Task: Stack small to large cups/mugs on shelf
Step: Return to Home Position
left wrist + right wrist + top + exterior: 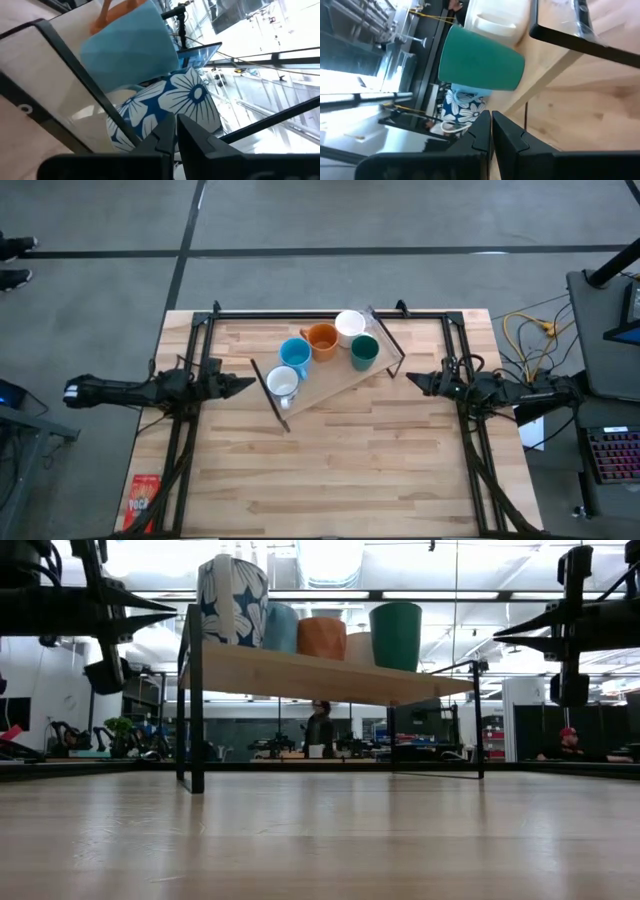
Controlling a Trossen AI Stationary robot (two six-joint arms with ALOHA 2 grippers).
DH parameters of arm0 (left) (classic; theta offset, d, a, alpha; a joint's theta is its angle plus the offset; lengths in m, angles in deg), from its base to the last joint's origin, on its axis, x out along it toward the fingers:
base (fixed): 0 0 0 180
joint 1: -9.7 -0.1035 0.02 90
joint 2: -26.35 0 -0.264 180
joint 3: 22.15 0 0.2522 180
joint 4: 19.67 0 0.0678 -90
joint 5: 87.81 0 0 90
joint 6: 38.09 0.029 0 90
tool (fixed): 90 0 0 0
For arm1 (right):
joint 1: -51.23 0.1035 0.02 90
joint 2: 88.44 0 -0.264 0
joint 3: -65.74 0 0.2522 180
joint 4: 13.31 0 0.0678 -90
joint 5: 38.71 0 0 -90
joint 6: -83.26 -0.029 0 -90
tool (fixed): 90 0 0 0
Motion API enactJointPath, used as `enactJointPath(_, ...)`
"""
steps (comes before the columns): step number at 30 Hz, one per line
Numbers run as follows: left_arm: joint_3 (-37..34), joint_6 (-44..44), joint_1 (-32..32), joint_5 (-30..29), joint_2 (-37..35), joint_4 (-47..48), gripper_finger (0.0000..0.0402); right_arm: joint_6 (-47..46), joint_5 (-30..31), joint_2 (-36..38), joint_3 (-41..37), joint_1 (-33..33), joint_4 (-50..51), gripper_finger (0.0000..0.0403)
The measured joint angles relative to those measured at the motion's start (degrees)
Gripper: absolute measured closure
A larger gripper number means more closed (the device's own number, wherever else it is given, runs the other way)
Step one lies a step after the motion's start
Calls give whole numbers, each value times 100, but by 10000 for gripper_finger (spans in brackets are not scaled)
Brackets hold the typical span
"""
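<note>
Your left tool [246,385] stood closed, empty, off the shelf [332,388] by the patterned mug [283,382] | right tool [411,380] stood closed, empty, by the green mug [364,352]

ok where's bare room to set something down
The tabletop in front of the shelf, between left tool and right tool, is bare. On the shelf only the near strip between patterned mug and green mug is free; the far edge is crowded.
</note>
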Motion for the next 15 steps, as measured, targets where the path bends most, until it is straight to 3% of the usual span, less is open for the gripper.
enactJointPath(15,-7,116,0,0,15,34,398,-131,2,-2,0,0,7,394)
